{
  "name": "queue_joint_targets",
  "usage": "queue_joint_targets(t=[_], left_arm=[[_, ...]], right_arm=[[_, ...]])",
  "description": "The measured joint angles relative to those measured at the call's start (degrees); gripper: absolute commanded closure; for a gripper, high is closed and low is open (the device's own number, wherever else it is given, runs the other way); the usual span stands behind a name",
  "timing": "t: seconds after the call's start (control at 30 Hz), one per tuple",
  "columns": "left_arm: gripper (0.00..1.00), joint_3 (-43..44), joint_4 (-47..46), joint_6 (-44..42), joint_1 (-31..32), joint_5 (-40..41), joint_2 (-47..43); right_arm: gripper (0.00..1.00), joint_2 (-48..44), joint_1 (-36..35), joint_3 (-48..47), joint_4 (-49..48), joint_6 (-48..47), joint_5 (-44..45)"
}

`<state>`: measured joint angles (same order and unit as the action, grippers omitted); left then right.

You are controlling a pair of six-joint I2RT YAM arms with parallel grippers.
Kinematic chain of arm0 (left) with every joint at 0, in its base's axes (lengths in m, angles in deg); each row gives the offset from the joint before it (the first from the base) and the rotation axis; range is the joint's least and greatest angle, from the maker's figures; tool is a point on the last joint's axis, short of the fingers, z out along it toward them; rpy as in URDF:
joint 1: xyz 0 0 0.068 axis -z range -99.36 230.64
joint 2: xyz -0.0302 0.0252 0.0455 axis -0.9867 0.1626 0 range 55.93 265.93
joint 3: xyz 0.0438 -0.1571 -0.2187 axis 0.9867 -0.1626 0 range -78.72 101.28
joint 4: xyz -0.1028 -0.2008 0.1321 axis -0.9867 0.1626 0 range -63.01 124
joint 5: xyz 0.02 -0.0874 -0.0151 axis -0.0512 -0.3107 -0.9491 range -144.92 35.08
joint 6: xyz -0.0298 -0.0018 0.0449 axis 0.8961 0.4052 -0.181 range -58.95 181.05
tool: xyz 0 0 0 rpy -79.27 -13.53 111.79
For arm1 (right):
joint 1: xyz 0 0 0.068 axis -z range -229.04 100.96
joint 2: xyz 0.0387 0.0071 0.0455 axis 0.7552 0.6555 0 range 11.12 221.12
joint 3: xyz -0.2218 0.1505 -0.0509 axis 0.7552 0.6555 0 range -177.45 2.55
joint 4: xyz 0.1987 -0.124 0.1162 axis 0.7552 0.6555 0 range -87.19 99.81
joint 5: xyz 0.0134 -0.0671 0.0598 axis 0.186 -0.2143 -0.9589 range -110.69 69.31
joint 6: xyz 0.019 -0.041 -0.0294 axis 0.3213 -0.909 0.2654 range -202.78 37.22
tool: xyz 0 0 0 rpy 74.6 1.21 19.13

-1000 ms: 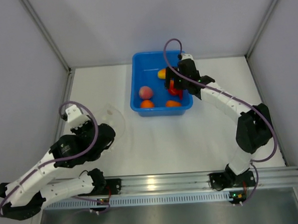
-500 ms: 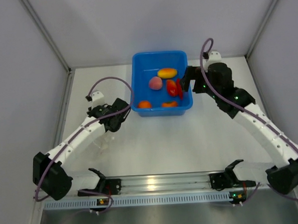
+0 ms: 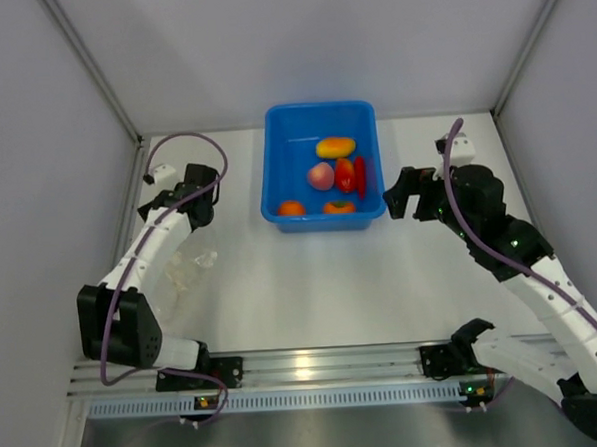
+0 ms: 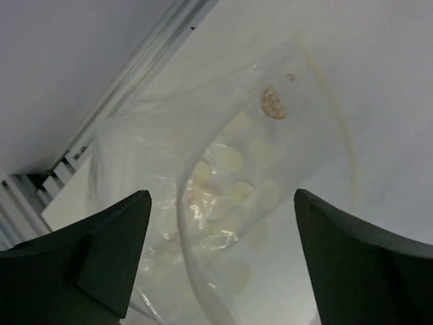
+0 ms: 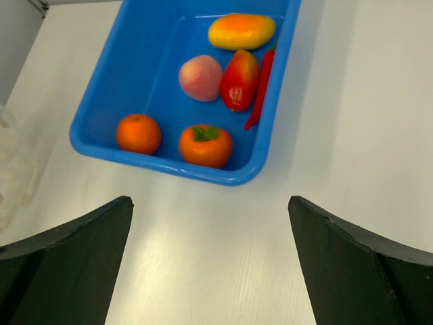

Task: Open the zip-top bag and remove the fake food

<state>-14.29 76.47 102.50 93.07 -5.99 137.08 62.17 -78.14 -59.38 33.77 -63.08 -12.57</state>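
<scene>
Here, the clear, crinkly plastic zip-top bag (image 3: 186, 269) printed with white dots lies crumpled on the white desk (image 3: 312, 283) at the left side, well apart from the rectangular blue plastic tub (image 3: 318, 110) at the far middle. The left hand (image 3: 198, 184) hangs near the bag with its two dark fingers (image 4: 101, 257) spread wide, gripping nothing; in the left wrist view the bag (image 4: 237, 196) shows between them. The glossy plastic fake food (image 5: 216, 81) all lies inside the tub (image 5: 183, 167): a yellow-orange mango (image 5: 241, 31) at the far end, a pink peach (image 5: 200, 77) touching a red fruit (image 5: 238, 79), a thin red chilli (image 5: 260, 88) along the wall, and a plain orange (image 5: 138, 133) beside an orange persimmon with a green top (image 5: 205, 145) at the near end. The right hand (image 3: 397, 193) hovers just beside the tub's right near corner, fingers wide apart and holding nothing.
</scene>
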Motion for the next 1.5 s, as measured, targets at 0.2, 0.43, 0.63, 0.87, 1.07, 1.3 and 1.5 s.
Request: queue_joint_targets(t=[0.2, 0.43, 0.63, 0.87, 1.07, 1.3, 1.5], left_arm=[[0.02, 6.5, -1.8, -4.3, -0.4, -6.3, -1.5], [0.02, 7.9, -2.7, -9.9, -0.5, -15.3, -14.5], [0.02, 7.3, -3.2, -15.5, -0.6, -21.6, -35.2], [0.02, 3.3, -2.7, -22.4, -0.7, -25.8, -56.1], [0.02, 1.0, -1.5, -28.4, -0.6, -24.8, -65.7], [0.02, -0.2, 0.5, -30.9, 0.9, -23.4, -70.3], [0.02, -2.1, 2.1, -30.9, 1.3, -23.2, -70.3]], right_arm=[[0.01, -6.4, 0.0, 0.8, 6.2, -1.2, 3.9], [0.01, -15.7, 0.0, 0.8, 10.4, -3.3, 12.0], [0.01, -24.5, 0.0, 0.8, 13.7, -6.4, 16.4], [0.01, -27.8, 0.0, 0.7, 19.5, -8.3, 18.5], [0.01, -28.3, 0.0, 0.7, 23.5, -10.1, 20.3], [0.01, -33.0, 0.0, 0.7, 24.4, -12.4, 21.8], [0.01, -33.6, 0.0, 0.7, 24.6, -13.5, 21.9]])
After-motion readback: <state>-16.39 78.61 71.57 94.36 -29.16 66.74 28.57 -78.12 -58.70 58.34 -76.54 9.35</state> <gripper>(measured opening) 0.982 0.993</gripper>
